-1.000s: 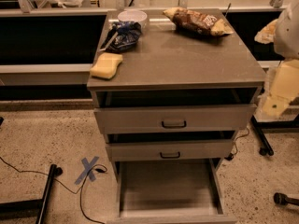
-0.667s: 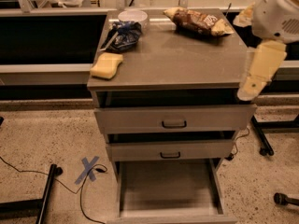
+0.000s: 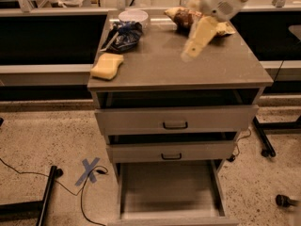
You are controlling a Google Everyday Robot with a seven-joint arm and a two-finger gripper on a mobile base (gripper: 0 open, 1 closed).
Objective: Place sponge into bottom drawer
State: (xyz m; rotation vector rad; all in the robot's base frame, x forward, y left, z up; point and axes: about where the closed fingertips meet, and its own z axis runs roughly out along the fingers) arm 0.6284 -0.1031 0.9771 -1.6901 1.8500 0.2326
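Note:
The pale yellow sponge (image 3: 107, 65) lies on the cabinet top near its front left corner. The bottom drawer (image 3: 170, 190) is pulled far out and shows a bare grey floor. My cream gripper (image 3: 196, 40) hangs over the middle right of the cabinet top, well to the right of the sponge and apart from it. It points down and to the left and holds nothing.
A brown-and-yellow snack bag (image 3: 188, 17) lies at the back right of the cabinet top (image 3: 221, 67). A dark blue bag (image 3: 123, 36) and a white bowl (image 3: 133, 17) sit at the back left. The two upper drawers (image 3: 175, 120) stand slightly open. A blue tape cross (image 3: 90, 170) and cables mark the floor at left.
The arm has swung in from the right edge of the view to above the cabinet top, moving left toward the sponge. The sponge and drawers have not moved.

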